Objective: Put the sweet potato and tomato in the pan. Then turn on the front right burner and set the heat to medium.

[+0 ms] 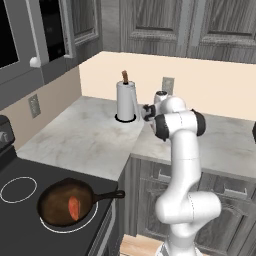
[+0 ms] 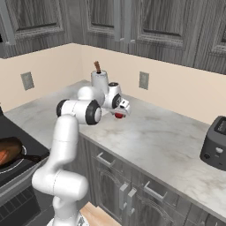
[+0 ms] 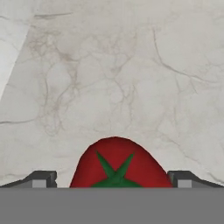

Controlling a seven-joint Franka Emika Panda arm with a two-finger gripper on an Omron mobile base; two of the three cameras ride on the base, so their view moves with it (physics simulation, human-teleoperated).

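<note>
Tomato [image 3: 117,164] sits directly under my gripper [image 3: 111,183], centred between wide-spread fingertips [image 3: 43,179] that flank it without touching. I judge a straight descent onto the counter [image 3: 131,65] suits.

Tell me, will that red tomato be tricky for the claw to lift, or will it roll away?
The tomato looks round and glossy, so it would probably roll on the flat marble counter if nudged. The gripper has one fingertip on each side of it, which should steady it. Its smooth skin may be slippery.
</note>
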